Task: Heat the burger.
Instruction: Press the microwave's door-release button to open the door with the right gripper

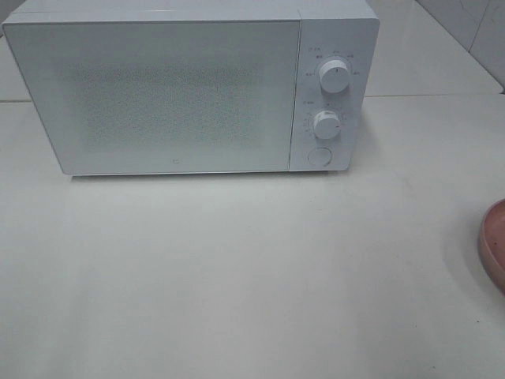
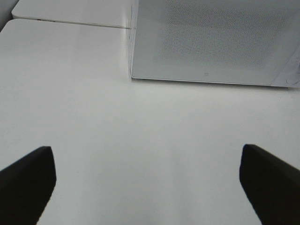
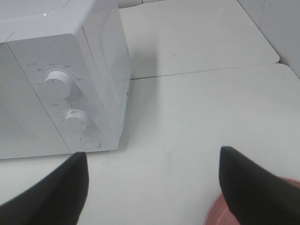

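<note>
The burger is out of view in all three views. A white microwave [image 1: 189,87] stands at the back of the white table with its door shut, and it also shows in the left wrist view [image 2: 211,42] and the right wrist view [image 3: 61,79]. My left gripper [image 2: 146,154] is open over bare table in front of the microwave's left part, with nothing between its fingers. My right gripper [image 3: 153,154] is open too, in front of and to the right of the control panel. Neither gripper shows in the exterior view.
Two white knobs [image 1: 334,76] and a round button [image 1: 319,155] sit on the microwave's right panel. The rim of a pink plate [image 1: 495,241] shows at the table's right edge, and part of the plate [image 3: 218,211] lies by my right gripper's finger. A tiled wall rises at the back right.
</note>
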`<state>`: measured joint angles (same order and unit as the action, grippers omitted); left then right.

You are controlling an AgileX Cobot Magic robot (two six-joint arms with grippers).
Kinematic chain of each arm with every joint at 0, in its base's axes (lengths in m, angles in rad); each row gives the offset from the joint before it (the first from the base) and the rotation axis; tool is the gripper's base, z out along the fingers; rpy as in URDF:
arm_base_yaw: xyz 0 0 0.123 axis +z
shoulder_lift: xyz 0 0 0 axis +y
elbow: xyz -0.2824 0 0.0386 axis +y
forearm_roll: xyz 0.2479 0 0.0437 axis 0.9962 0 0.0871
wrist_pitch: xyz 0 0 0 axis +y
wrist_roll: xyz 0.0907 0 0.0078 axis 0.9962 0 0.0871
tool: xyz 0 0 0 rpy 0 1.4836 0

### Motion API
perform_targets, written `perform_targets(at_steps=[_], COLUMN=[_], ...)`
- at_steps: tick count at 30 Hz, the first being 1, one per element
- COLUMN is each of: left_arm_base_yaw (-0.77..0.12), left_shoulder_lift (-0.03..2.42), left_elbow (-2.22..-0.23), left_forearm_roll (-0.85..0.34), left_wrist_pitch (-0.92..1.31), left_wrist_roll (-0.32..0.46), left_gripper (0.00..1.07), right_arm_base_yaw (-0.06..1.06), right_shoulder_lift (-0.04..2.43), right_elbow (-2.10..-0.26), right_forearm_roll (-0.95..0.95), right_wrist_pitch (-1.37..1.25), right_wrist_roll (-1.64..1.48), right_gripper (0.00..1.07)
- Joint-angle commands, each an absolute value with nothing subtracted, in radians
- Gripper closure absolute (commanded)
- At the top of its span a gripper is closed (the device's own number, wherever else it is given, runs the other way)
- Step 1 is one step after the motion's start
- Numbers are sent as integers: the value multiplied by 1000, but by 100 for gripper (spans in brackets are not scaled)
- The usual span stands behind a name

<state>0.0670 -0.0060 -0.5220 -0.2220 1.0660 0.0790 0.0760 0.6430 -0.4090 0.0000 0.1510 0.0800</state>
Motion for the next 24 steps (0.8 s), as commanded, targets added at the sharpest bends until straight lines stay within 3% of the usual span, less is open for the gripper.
perform_targets(at_steps=[1, 24], left_arm_base_yaw=[71, 71], left_shoulder_lift=[-24, -24], left_elbow=[-518, -518], left_forearm_roll=[-223, -223], left_wrist_pitch=[1068, 1068], left_wrist_roll=[81, 81], left_gripper=[7, 7], right_arm_base_yaw=[75, 75], right_shoulder_lift=[700, 1108], right_elbow=[-406, -323], right_forearm_roll=[0, -63], right_wrist_pitch=[59, -597], right_wrist_roll=[83, -16], right_gripper=[34, 36])
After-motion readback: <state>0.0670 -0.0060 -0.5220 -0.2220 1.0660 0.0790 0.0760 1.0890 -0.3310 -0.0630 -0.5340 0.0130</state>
